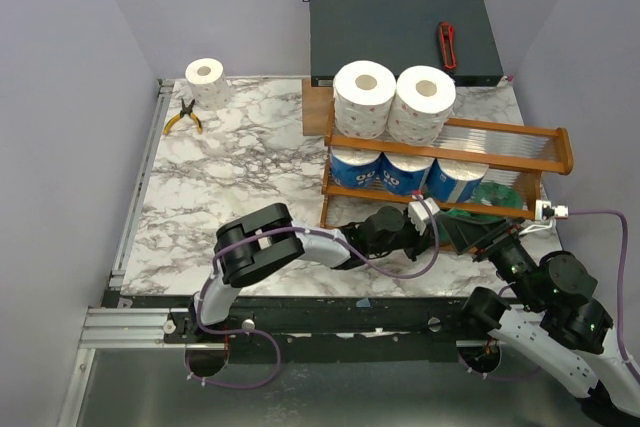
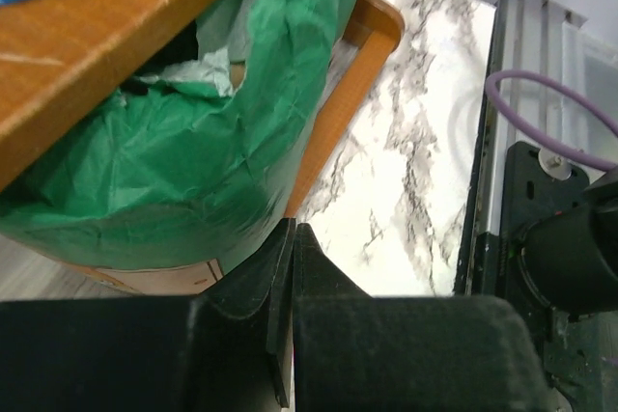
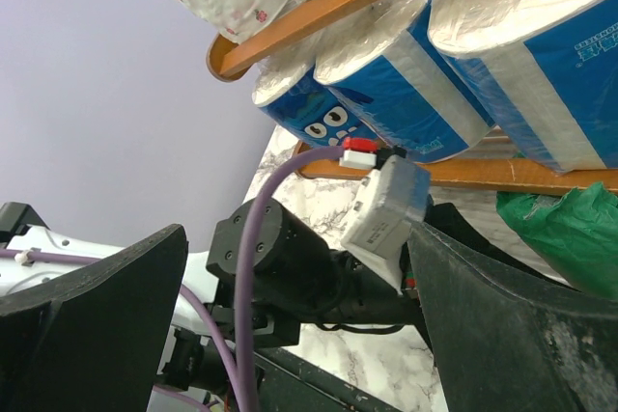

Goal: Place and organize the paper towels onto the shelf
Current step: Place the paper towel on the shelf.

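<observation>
The marble worktop (image 1: 240,162) is lying open across its left and middle, bounded by an aluminium rail (image 1: 140,187) along the left edge and by walls on the left and right. The shelf (image 1: 326,187) is standing at the right rear, with the dark grey box (image 1: 395,32) behind it carrying a red tool (image 1: 446,44). Two white rolls (image 1: 364,97) are sitting side by side on the top tier, three blue-wrapped rolls (image 1: 405,175) are lying in a row on the middle tier, and a green-wrapped roll (image 2: 193,180) is resting on the bottom tier towards the right end. One bare white roll (image 1: 207,82) is standing upright at the far left corner, well apart from the shelf, with the pliers (image 1: 186,115) just beside it. Room is tight in front of the bottom tier, where both arms are crowding together. The left arm (image 1: 300,242) is reaching low and rightward across the near edge, its left pincer (image 2: 293,238) pressed fully together on nothing, just beside the green wrapping and under the wooden rail. The right arm (image 1: 545,292) is folding in from the near right corner, its right pincer (image 3: 297,238) spread wide and empty, facing the left arm's wrist camera (image 3: 386,209).
</observation>
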Tool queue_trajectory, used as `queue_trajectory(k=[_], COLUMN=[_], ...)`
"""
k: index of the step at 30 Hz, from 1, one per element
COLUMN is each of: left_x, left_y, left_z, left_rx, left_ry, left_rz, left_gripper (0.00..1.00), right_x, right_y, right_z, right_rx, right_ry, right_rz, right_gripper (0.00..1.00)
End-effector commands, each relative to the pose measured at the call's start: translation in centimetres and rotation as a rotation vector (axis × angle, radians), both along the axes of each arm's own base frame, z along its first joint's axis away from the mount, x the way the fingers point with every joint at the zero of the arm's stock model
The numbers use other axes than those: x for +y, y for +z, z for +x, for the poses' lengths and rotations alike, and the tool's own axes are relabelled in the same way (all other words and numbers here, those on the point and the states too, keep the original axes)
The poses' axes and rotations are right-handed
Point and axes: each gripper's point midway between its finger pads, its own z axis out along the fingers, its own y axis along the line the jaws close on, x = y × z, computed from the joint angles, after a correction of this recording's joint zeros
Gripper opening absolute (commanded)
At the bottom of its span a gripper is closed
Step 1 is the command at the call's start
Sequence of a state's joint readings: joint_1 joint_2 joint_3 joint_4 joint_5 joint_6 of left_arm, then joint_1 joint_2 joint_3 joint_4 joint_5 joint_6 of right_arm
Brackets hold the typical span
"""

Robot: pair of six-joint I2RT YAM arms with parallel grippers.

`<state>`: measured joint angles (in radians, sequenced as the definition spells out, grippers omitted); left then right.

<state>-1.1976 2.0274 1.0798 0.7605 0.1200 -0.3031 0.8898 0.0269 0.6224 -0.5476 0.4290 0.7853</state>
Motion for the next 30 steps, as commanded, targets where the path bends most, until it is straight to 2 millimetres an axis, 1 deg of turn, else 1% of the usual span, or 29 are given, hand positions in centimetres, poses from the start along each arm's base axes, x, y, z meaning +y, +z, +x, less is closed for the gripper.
queue_trajectory(k=[1, 12, 21, 26, 30], left_x=[-0.5, -1.3, -1.4, -1.0, -0.1], left_y=[-1.0, -1.4, -2.2, -1.8, -1.2], left_z=[0.3, 1.7, 3.0, 2.8, 2.4], left_rx=[0.028, 0.037, 0.035, 0.022, 0.005], left_ry=[0.010, 0.050, 0.110, 0.107, 0.106], left_rz=[0.044, 0.080, 0.134, 0.107, 0.065], left_gripper=[0.00, 0.00, 0.00, 0.01, 0.02], right_x=[0.0, 0.0, 0.0, 0.0, 0.0], right_y=[0.0, 0.0, -0.1, 0.0, -0.1], right_z=[-0.1, -0.1, -0.1, -0.1, -0.1], right_rx=[-0.011, -0.007, -0.003, -0.005, -0.005], right_ry=[0.008, 0.003, 0.004, 0.004, 0.004], right_rz=[0.002, 0.006, 0.006, 0.007, 0.004], right_gripper=[1.00, 1.00, 1.00, 1.00, 1.00])
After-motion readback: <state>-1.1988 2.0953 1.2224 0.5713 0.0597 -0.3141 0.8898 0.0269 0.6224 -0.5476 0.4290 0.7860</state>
